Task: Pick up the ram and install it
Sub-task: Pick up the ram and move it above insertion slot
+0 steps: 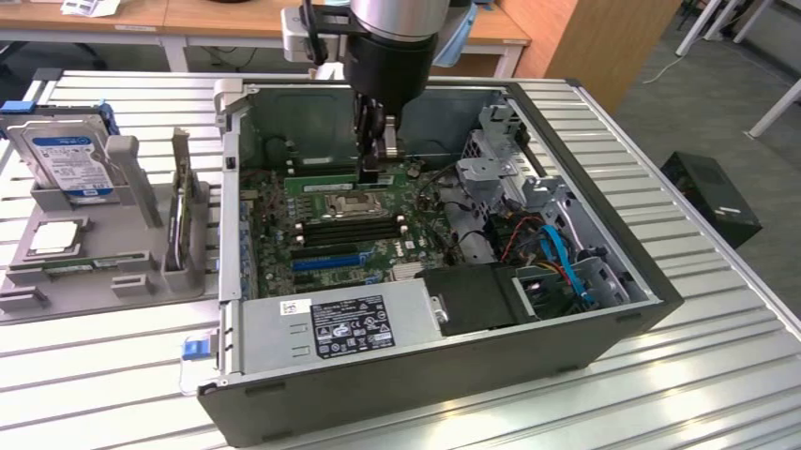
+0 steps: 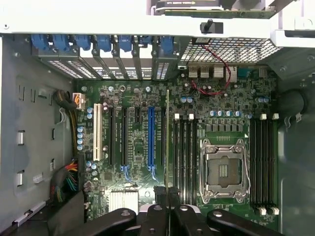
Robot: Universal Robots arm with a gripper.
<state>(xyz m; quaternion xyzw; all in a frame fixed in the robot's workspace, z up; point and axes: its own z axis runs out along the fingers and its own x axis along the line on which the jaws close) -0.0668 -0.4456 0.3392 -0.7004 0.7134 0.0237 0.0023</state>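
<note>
- motherboard (image 2: 138,93) green
- ram (image 2: 168,142) green
- slots (image 2: 182,157) black, one blue, one white
- end effector (image 2: 168,195) black
- case (image 1: 414,394) dark grey
- bench (image 1: 701,375) silver, ribbed
- drive (image 1: 69,159) label blue-white

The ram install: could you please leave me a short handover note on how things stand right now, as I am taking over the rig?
Gripper: shut on the ram, which is held edge-on inside the open computer case.
Ram: over the motherboard, running lengthwise beside the black memory slots next to the processor socket.
Done: the ram is picked up and inside the case.
Left: it does not look seated; the slots look empty.
</note>
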